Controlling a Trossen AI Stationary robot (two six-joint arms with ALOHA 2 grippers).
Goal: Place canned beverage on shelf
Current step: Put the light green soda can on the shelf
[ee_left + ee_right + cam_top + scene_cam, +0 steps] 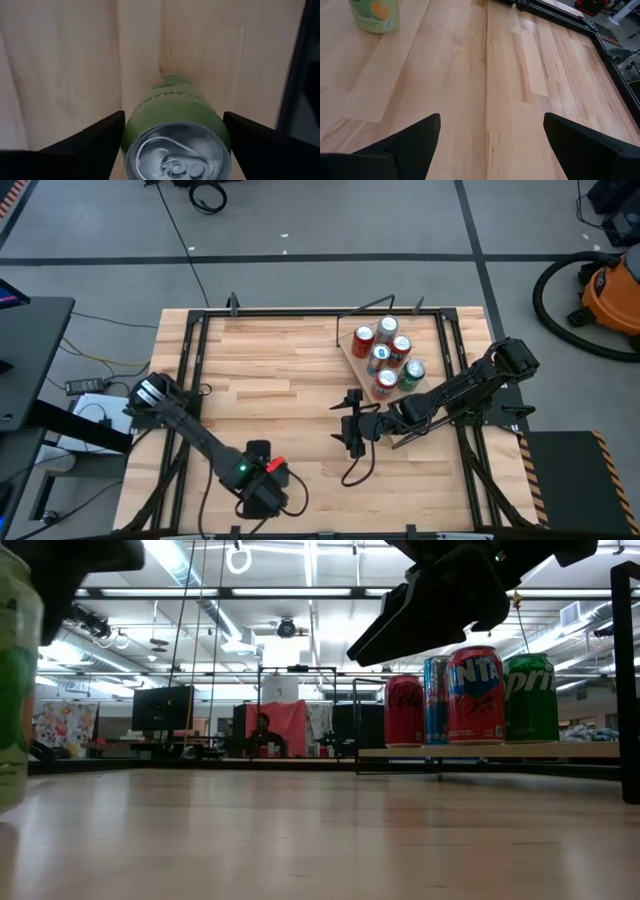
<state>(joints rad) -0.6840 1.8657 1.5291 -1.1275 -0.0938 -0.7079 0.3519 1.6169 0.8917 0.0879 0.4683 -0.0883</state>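
A green beverage can (172,107) with a silver top stands upright on the wooden table near its front edge. It also shows at the left edge of the low view (15,680) and far off in the right wrist view (375,15). My left gripper (173,115) points straight down over it, open, with one finger on each side of the can's upper part. In the high view this gripper (262,490) hides the can. The shelf (356,364), a small light board set askew at the back right, carries several cans (388,355). My right gripper (350,425) hangs open over bare table near the shelf.
Black metal rails (190,380) run along the table's left, right and far sides. A dark cable (355,470) hangs in a loop from my right gripper. In the low view the shelf board (480,751) sits slightly above the tabletop, with bare wood between the green can and the shelf.
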